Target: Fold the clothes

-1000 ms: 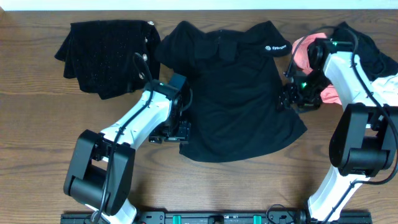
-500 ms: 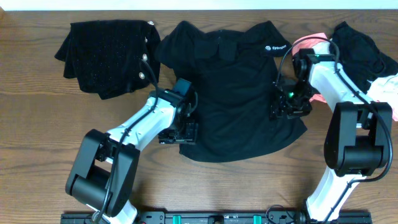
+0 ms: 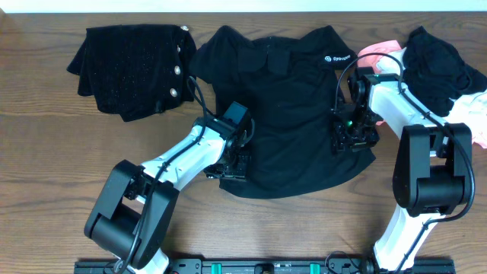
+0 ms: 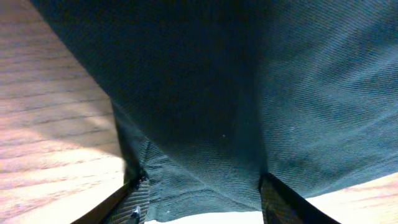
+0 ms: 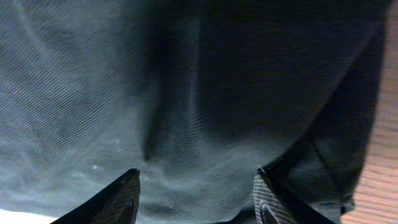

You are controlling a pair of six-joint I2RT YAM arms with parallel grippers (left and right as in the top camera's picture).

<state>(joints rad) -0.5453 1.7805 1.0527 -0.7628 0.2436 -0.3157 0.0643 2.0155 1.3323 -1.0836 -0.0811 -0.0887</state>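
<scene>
Both arms have slid inward over the past second: the left hand [image 3: 236, 164] now sits over the lower-left hem of the black shirt [image 3: 293, 114], and the right hand [image 3: 351, 137] has come in from the pink cloth onto the shirt's right edge. The shirt lies spread flat mid-tabletop, its white logo [image 3: 337, 57] near the upper right. In the left wrist view the fingers [image 4: 278, 200] stand partway apart with the hem lying loose below them. The right hand's fingers [image 5: 123, 196] are likewise apart over dark cloth, though whether either presses the fabric is hard to tell. A studded black garment [image 3: 129, 65] lies upper left on the wooden tabletop [image 3: 46, 152]. A black, pink and white heap [image 3: 437, 65] sits upper right.
</scene>
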